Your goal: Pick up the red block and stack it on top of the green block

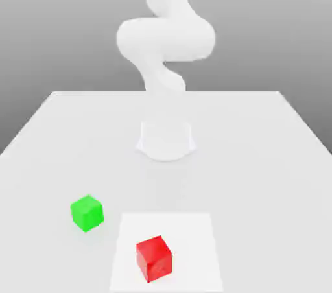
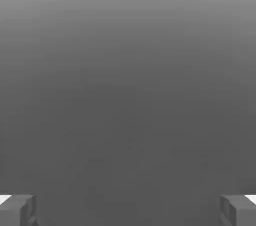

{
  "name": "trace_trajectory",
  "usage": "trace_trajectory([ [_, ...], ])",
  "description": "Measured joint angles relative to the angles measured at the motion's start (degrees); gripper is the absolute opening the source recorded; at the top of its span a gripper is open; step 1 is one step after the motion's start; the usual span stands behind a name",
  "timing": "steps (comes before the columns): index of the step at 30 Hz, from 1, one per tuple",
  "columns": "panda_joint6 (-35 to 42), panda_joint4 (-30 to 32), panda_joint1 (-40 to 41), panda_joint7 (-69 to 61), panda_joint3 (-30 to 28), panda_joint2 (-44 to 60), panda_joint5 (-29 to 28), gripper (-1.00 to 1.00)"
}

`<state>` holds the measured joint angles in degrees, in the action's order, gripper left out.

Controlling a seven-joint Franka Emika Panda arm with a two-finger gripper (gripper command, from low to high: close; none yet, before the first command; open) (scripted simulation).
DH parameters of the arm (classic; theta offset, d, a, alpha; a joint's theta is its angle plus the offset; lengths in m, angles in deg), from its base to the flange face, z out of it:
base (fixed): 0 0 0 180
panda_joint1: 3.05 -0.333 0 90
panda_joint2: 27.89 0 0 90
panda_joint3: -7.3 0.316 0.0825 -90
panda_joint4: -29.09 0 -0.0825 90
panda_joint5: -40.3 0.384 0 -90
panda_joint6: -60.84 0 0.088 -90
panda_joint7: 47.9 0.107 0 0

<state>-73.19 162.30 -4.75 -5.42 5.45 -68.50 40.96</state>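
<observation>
While my arm [image 1: 165,39] rears above the white table [image 1: 272,149], my pincer [image 2: 128,210] hangs with fingers [image 2: 17,209] wide apart, gripping nothing. The red block [image 1: 154,258] sits on a paler square [image 1: 194,233], the green block [image 1: 87,212] nearby toward the exterior view's left.

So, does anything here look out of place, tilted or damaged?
Nothing stands out. The red block sits flat on a lighter square patch of the table, and the green block sits flat beside it toward the exterior view's left, apart from it. Both cubes look whole. The hand is open and empty.
</observation>
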Motion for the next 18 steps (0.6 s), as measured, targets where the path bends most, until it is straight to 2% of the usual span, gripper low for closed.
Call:
trace_trajectory([
  [9, -8.15, 5.19, -4.74, -12.86, -5.37, 19.12, 3.30, 0.00],
  [18, -16.17, 10.29, -6.30, -24.72, -7.38, 37.80, 5.49, 0.00],
])
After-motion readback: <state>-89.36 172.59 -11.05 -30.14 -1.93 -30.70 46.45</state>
